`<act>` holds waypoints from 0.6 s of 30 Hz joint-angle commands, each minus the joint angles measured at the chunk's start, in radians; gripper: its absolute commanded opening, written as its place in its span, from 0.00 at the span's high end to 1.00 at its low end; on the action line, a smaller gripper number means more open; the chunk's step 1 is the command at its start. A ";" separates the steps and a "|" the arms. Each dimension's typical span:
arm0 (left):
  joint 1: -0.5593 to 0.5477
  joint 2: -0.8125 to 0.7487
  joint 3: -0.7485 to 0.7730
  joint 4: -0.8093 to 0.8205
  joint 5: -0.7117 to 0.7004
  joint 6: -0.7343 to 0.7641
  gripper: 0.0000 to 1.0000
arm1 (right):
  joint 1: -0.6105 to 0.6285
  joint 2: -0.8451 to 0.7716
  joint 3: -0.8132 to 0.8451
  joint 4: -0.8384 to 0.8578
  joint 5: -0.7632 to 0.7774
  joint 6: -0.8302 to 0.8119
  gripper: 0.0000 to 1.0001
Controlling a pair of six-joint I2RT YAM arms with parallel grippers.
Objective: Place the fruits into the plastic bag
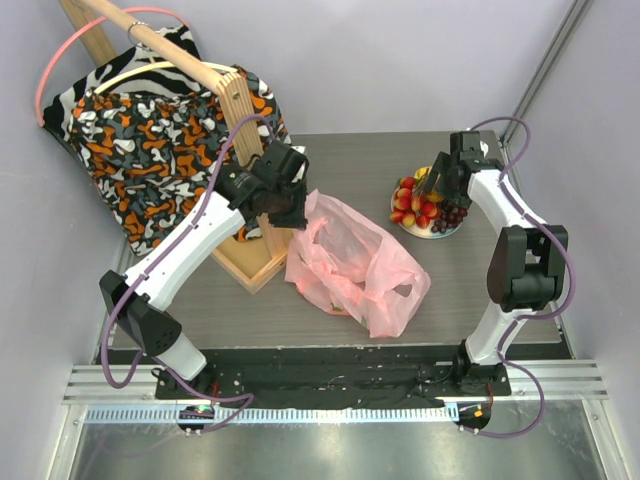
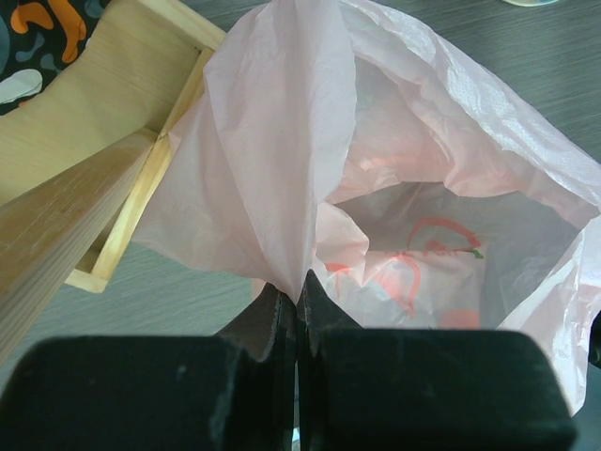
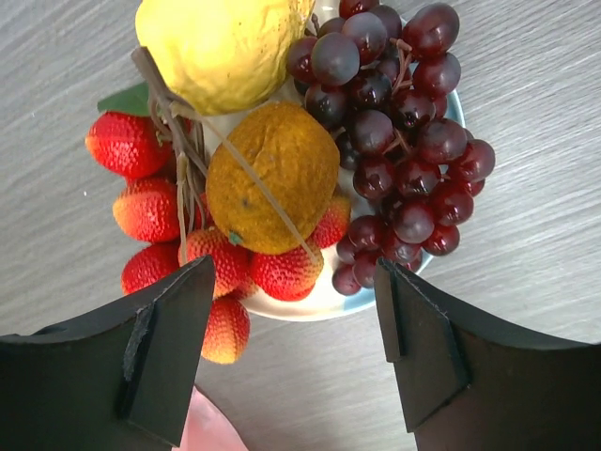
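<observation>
Bag [image 1: 355, 265], pink and crumpled, lies mid-tabletop [image 1: 350, 160], nearest the arm bases. Left tool [image 2: 299, 287] is pressed together on a fold of its rim and holds the mouth open; inside, only a red print shows and no fruit. Farther right, right tool [image 1: 438, 190] hangs spread over the plate [image 3: 315, 303], one finger to each side of the pile, gripping nothing. Fruits all sit on the plate: lychees [image 3: 150, 211], orange [image 3: 272, 188], grapes [image 3: 404, 141], lemon [image 3: 221, 47]. Farthest left stand a wooden frame [image 1: 237, 95] and patterned cloth [image 1: 150, 150]. Judged progress: the mouth is readied but nothing has been transferred, so every fruit is yet to be picked and dropped in.
</observation>
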 commanded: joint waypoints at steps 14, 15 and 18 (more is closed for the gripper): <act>0.025 -0.041 -0.052 0.069 0.015 -0.054 1.00 | -0.001 -0.078 -0.142 0.233 0.045 0.194 0.25; 0.025 -0.041 -0.052 0.068 0.015 -0.054 1.00 | -0.001 -0.081 -0.148 0.239 0.047 0.200 0.25; 0.025 -0.043 -0.053 0.069 0.018 -0.055 1.00 | -0.001 -0.090 -0.165 0.278 0.047 0.218 0.26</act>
